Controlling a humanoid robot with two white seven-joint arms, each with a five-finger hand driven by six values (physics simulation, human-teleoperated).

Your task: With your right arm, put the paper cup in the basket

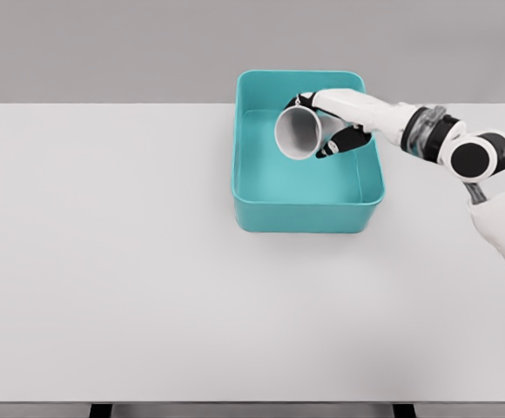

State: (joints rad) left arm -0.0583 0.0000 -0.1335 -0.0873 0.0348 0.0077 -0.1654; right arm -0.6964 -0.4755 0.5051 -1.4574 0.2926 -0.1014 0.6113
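Paper cup (298, 133) tipped sideways, held over the basket (308, 216) interior, right hand (340, 122) fingers clamped on it. Carry looks done; release into basket remains. Left arm not visible. Basket sits on tabletop (104, 261).

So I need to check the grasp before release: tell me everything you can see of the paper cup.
The paper cup is plain white-grey and tapered. It is tipped on its side, its open mouth facing the camera and leftward. The right hand grips it from the right, fingers wrapped round its wall, over the teal basket. Whether it touches the floor is unclear.
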